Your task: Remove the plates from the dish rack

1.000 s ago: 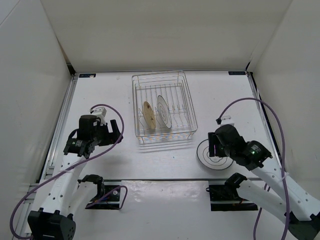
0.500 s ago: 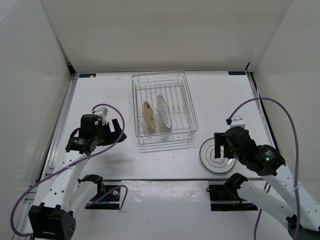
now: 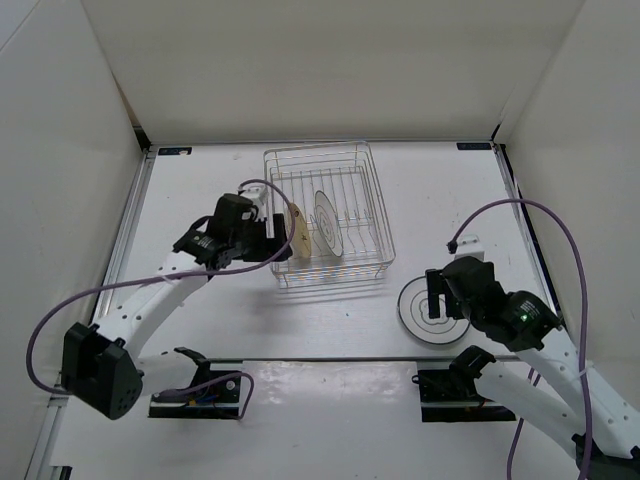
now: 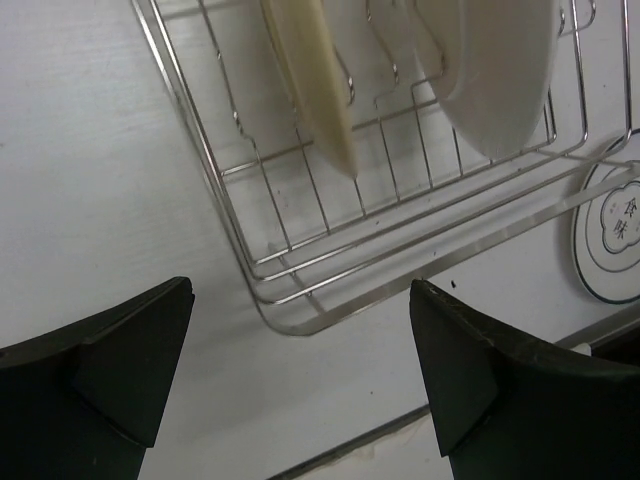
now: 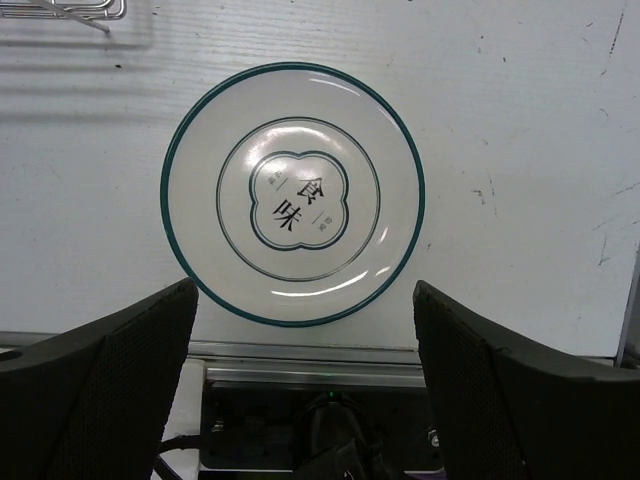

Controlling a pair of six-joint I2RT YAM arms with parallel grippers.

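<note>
left fingers (image 4: 100, 370) apart, empty | right fingers (image 5: 100, 370) apart, empty, above ringed plate (image 5: 293, 220)

— What fills the upper part of the frame?
— The dish rack (image 4: 330, 240), its corner at lower centre. A cream plate (image 4: 318, 95) stands on edge at upper centre, a white plate (image 4: 497, 75) upright at upper right.
— Outside it?
— A ringed plate (image 4: 612, 235) lies flat on the table (image 4: 90, 150) at the right edge. The left gripper (image 4: 300, 340) is spread wide across the lower corners, holding nothing.
</note>
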